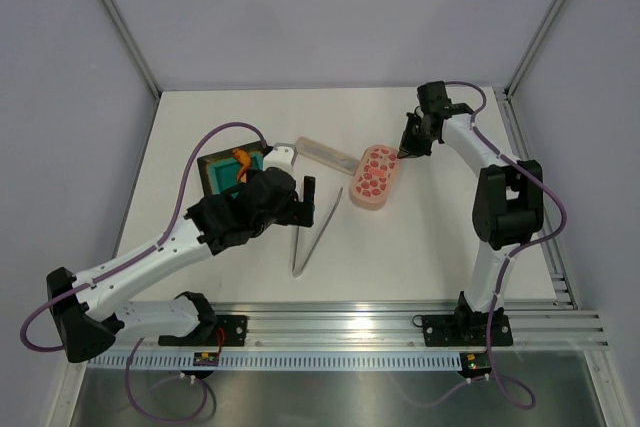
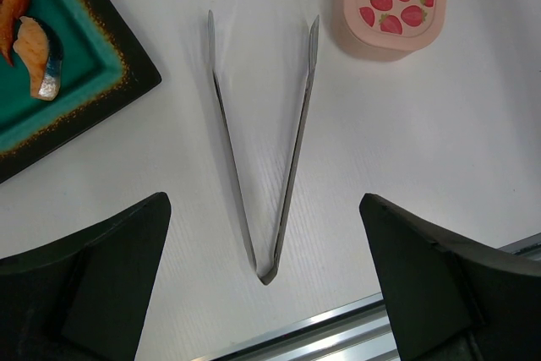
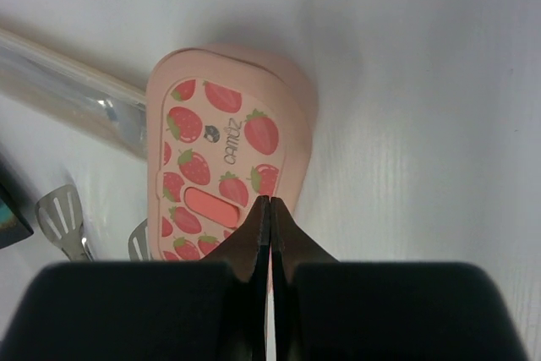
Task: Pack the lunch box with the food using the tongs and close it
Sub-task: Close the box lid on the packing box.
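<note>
Left gripper (image 2: pixel 264 198) hangs low in the frame, fingers spread wide, holding nothing. Upper left, food (image 2: pixel 38 57) sits on the tray (image 2: pixel 127 65). Tongs (image 2: pixel 292 150) lie flat in a V at centre, between those fingers. Upper right sits the lunch box (image 2: pixel 393 2), lid on; the right gripper (image 3: pixel 269 209), pinched tight and empty, points at its lid.

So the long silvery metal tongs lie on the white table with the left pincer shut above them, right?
No: the left pincer is open above the long silvery metal tongs lying on the white table, as the left wrist view shows.
</note>
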Controlling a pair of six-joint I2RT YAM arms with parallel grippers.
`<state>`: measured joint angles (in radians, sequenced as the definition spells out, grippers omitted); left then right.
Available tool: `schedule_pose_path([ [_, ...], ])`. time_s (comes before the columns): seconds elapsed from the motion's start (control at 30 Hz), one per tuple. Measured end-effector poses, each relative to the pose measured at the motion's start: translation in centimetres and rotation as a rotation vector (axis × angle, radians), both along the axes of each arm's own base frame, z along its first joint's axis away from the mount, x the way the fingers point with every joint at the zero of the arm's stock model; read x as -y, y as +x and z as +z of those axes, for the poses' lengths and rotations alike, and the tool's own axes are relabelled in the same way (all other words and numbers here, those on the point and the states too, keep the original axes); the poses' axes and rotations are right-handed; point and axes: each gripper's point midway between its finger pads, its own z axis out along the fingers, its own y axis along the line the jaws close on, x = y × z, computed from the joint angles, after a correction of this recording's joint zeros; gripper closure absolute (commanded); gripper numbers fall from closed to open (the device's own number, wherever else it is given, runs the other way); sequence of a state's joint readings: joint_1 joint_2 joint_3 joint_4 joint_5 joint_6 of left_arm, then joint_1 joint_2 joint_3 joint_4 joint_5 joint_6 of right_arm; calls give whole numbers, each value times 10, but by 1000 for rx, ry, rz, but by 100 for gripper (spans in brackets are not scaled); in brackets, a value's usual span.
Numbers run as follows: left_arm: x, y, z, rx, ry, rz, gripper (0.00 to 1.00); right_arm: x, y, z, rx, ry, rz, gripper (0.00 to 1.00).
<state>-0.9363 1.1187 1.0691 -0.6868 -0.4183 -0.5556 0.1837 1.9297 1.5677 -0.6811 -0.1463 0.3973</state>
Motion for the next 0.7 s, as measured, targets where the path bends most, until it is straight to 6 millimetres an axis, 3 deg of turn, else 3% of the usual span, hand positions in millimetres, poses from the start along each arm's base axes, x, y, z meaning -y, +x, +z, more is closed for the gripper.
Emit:
schedule_pose_path([
  [0.3, -2, 1, 1, 2, -2, 8, 1, 30, -7, -20, -42, -90, -80, 100],
  [0.5, -3, 1, 2, 4, -6, 9, 1, 30, -8, -28, -59, -92, -81, 100],
  [0.7, -4, 1, 3, 6, -8, 9, 1, 19, -6, -53, -121, -60, -58, 100],
])
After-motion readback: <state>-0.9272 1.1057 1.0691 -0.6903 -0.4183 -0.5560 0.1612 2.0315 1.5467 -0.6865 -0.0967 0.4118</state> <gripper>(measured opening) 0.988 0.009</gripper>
